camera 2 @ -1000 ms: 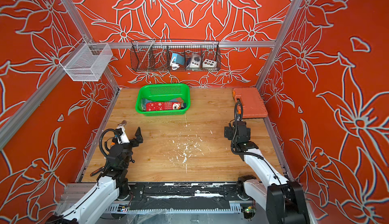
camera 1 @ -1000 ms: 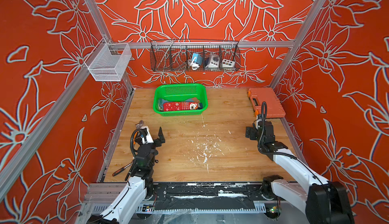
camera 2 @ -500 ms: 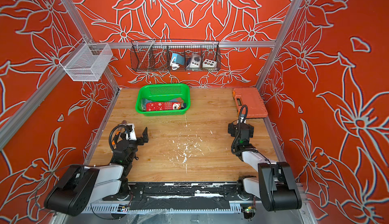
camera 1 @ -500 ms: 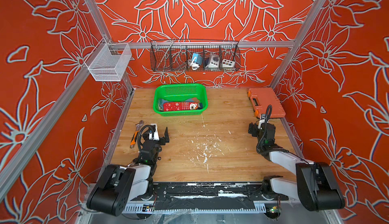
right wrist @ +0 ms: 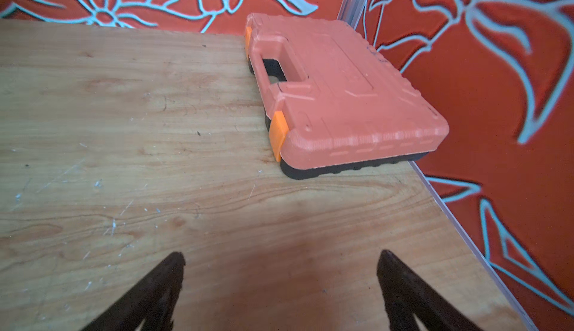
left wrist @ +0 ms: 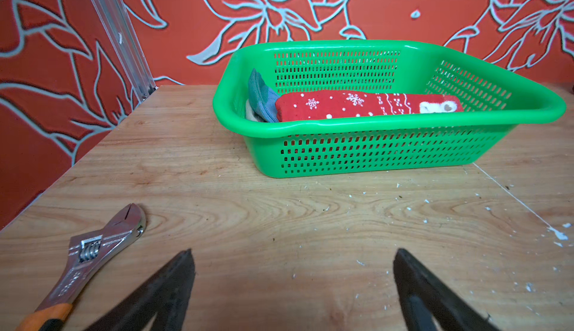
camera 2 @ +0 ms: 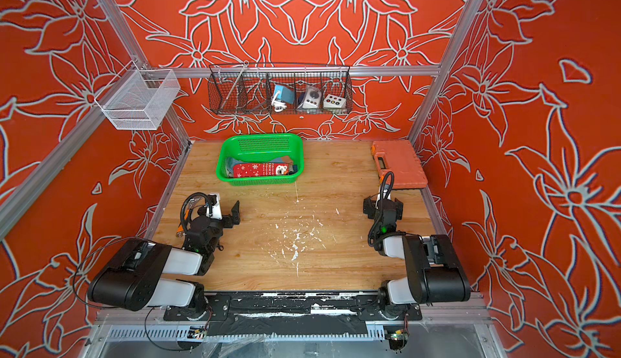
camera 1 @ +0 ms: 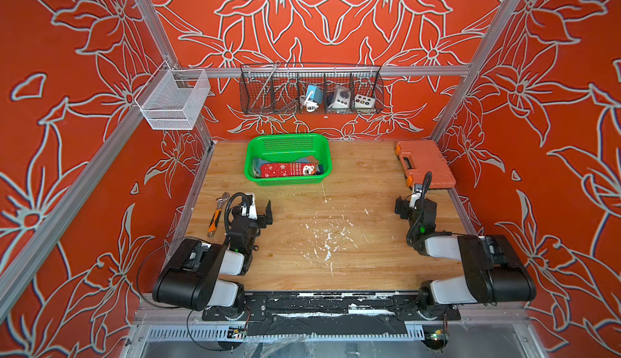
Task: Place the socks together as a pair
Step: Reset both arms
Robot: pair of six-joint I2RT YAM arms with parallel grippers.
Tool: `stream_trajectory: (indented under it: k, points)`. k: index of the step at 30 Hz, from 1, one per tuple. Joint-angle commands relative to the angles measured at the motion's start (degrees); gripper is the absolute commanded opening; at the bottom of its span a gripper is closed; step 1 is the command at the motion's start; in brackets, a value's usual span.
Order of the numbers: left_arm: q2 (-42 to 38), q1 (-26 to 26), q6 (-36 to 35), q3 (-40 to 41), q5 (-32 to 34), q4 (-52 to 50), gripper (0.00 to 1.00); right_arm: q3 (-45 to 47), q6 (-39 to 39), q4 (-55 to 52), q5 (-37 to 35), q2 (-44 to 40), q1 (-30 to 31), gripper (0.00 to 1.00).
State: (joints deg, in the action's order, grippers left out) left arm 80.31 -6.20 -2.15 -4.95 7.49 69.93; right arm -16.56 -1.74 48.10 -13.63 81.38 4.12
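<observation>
Enclosure: red floral walls are surrounding a wooden worktop [camera 1: 353, 178] that is showing scattered white flecks.
Socks: the socks [camera 2: 258, 170] are lying inside a green basket [camera 1: 288, 136] at the far edge of the worktop. A red snowflake sock [left wrist: 357, 105] is resting on top and a blue sock [left wrist: 262, 99] is bunching at 1 end. Anything beneath them is hidden.
Left pincer: the left pincer [left wrist: 293, 256] is hovering low over bare wood and facing the basket, with its jaws standing wide apart and holding nothing.
Right pincer: the right pincer [right wrist: 281, 256] is gaping just as wide and empty. It is facing an orange tool case [right wrist: 341, 96], well apart from the basket.
Obstacle: an adjustable wrench [left wrist: 93, 251] is lying just beside the left pincer.
Step in hand: judging by the layout, no sock is out yet, so the opening pick is pending.
Technique: descending from above the rim, pinching the top sock near 1 end, and lifting clear of the basket wall before travelling is looking advisable. Laying it flat on open wood is leaving room for its match alongside.
</observation>
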Motion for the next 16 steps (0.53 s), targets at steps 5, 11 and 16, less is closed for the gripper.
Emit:
stream_trajectory:
  k: [5,11,16]
  points:
    - [0.17,0.57,-0.84,-0.85,-1.09,1.34,0.98,-1.28,1.65,0.07,1.17,0.16,-0.12,0.98]
    - [0.32,1.12,-0.51,-1.52,-2.04,0.42,0.98,-1.33,1.61,0.07,1.15,0.26,-0.08,0.98]
    - [0.24,1.45,-0.31,-1.51,-2.57,0.31,0.98,-1.30,1.58,0.15,1.15,0.26,-0.09,0.98]
